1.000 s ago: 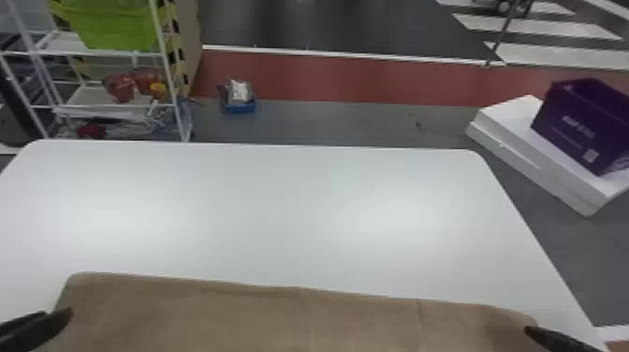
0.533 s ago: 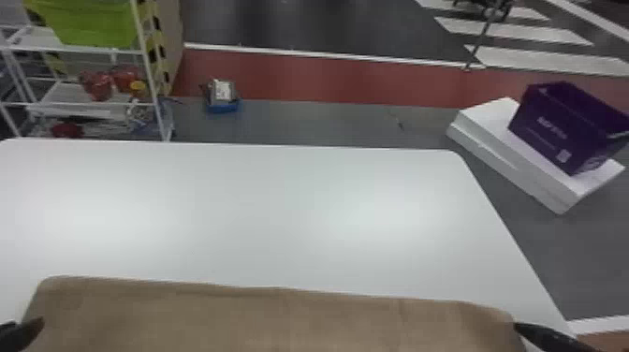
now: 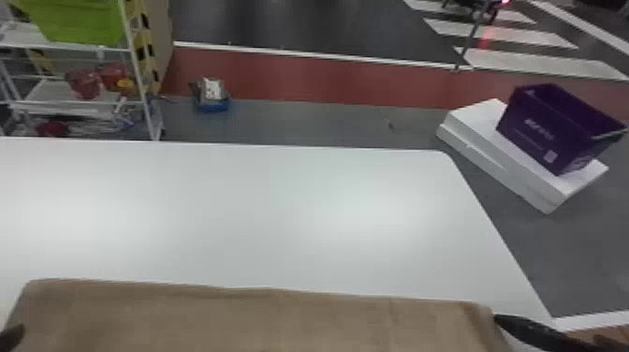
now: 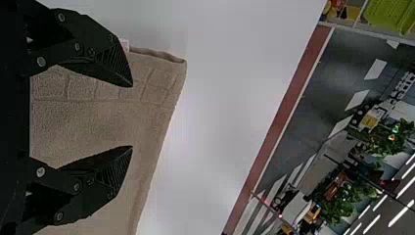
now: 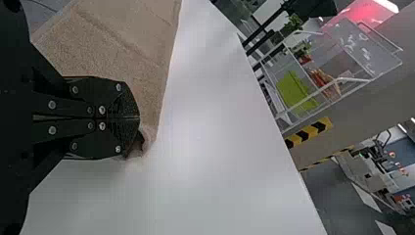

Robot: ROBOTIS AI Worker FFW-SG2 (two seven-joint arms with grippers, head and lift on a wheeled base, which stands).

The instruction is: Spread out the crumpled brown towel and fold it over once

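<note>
I am holding my left pincer (image 3: 11,334) half open and empty above the brown towel (image 3: 257,323), while my right pincer (image 3: 508,322) is sitting closed at its corner, gripping or not, I cannot tell.

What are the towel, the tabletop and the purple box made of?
The towel looks like cotton terry, matte and soft, going by its fuzzy pile and stitched-looking grid near one edge. The tabletop seems to be plastic or laminate, smooth with a slight sheen, as blurred light patches show on it. The purple box could be card or plastic: thin, flat walls fit either.
</note>
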